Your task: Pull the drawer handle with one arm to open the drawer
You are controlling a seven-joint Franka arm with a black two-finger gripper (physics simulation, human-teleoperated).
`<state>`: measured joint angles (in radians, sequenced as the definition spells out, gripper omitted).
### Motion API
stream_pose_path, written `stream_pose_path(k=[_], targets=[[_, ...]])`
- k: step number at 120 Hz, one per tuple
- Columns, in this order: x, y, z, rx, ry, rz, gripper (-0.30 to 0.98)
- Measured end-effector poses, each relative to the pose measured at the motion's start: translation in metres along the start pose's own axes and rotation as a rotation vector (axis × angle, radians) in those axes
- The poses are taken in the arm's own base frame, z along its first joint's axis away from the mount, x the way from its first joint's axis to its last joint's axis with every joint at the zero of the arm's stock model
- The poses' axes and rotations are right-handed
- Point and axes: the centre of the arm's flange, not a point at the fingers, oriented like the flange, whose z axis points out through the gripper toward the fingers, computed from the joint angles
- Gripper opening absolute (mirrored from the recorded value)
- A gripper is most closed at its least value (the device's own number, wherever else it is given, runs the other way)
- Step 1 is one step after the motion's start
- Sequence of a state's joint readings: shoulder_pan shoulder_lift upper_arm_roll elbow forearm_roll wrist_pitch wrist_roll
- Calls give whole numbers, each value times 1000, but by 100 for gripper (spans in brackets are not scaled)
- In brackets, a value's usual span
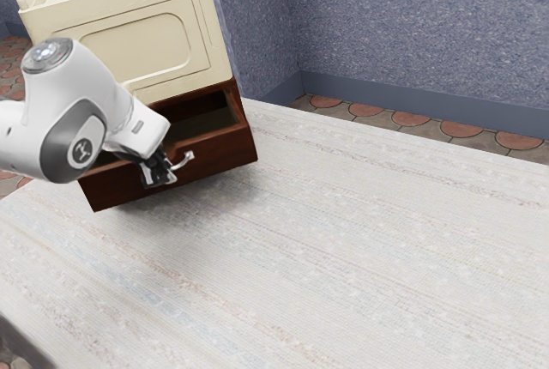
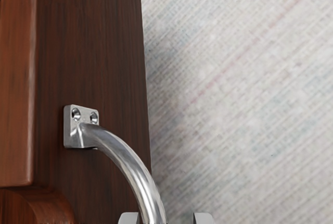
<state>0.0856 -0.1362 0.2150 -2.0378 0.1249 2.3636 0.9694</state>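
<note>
Pale table (image 1: 360, 240) under cream cabinet (image 1: 129, 47); drawer (image 1: 219, 156) at its foot, partly out; gripper (image 2: 166, 218) spread astride metal handle (image 2: 133, 171), unclenched; handle likely rigid, slick, drawer moderately heavy: clasp mid-bow

Table (image 1: 360, 240): off-white, woven-textured surface with faint reddish and bluish streaks. One cabinet (image 1: 137, 43) stands on it, near the edge at the exterior view's upper left; cream panelled upper section, dark reddish-brown wooden drawer (image 1: 214, 150) below, extended above the tabletop. A soft shadow borders the drawer.
</note>
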Motion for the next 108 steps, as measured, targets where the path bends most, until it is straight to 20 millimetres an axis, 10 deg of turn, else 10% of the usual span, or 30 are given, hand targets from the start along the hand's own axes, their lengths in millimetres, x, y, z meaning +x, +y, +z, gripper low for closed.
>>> stream_pose_path(k=[84, 108], targets=[[2, 13, -2, -15, 11, -18, 11], [27, 6, -39, 30, 63, -1, 14]])
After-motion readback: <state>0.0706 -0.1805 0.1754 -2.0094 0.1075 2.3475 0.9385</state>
